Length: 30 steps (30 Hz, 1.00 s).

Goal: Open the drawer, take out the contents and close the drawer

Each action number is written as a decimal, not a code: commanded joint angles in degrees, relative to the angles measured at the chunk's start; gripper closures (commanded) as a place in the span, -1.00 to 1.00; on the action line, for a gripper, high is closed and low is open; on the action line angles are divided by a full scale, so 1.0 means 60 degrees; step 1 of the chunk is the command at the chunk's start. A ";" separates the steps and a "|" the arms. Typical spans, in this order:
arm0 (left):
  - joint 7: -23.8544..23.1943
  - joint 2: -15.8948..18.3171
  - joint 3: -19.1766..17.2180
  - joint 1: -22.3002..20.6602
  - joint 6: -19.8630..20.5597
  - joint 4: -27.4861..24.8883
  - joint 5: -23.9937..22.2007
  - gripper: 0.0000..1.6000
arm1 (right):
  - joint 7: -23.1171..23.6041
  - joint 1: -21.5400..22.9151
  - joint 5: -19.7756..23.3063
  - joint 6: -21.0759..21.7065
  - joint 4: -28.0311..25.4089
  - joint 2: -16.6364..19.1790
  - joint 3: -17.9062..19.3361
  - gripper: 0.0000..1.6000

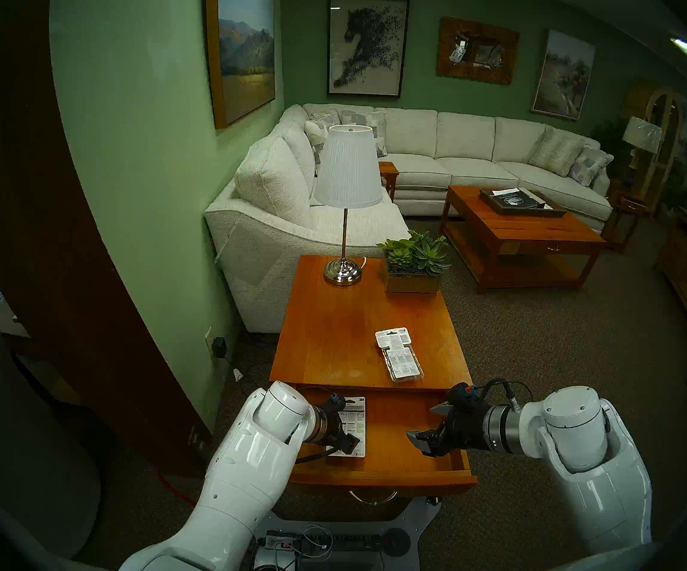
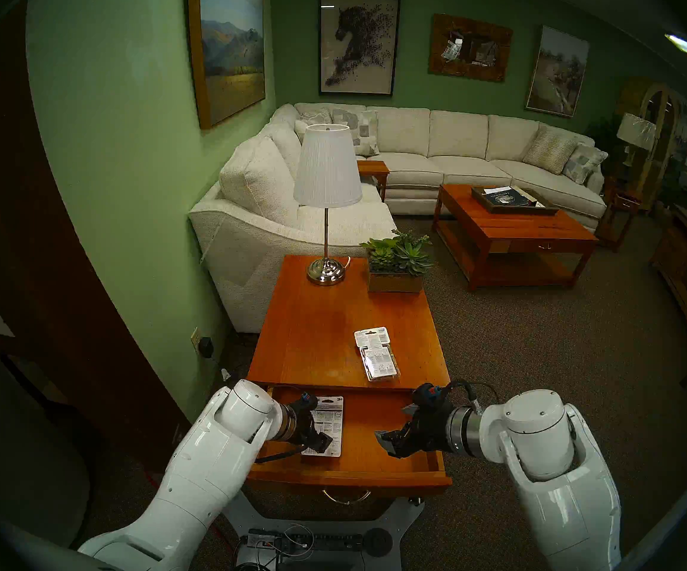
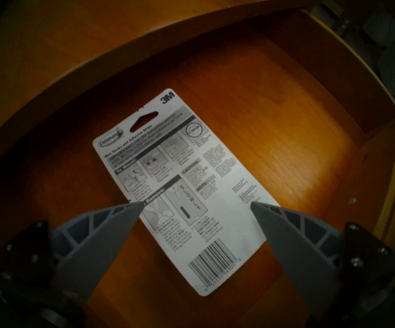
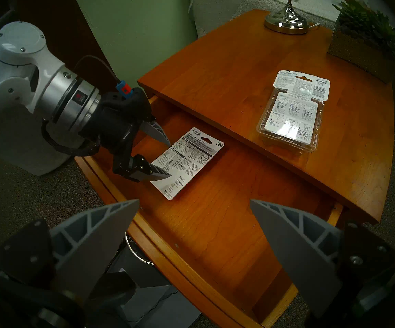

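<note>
While pulled out, drawer (image 4: 227, 225) holds white card (image 4: 191, 161).

Head views overlook the drawer (image 1: 395, 434); wrist views hover close above.

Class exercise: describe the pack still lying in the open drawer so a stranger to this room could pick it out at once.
Find the orange-brown side table with the lamp; its drawer stands pulled out. On the drawer floor, under the open left gripper, lies a flat white 3M card with a barcode, unlike the clear blister pack on the tabletop.
</note>
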 commanded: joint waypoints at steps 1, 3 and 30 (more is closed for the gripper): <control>-0.0143 0.0064 -0.0109 -0.0106 -0.0006 -0.0436 -0.0101 -1.00 | -0.0027 0.0158 0.0009 0.0025 -0.0235 -0.0011 0.0036 -1.00; -0.0142 0.0068 -0.0154 -0.0133 0.0026 -0.0390 -0.0104 -1.00 | -0.0027 0.0158 0.0009 0.0026 -0.0236 -0.0011 0.0036 -1.00; 0.0747 -0.0279 -0.0231 -0.0821 -0.0250 0.1149 -0.0335 -1.00 | -0.0027 0.0158 0.0015 0.0016 -0.0229 -0.0007 0.0035 -1.00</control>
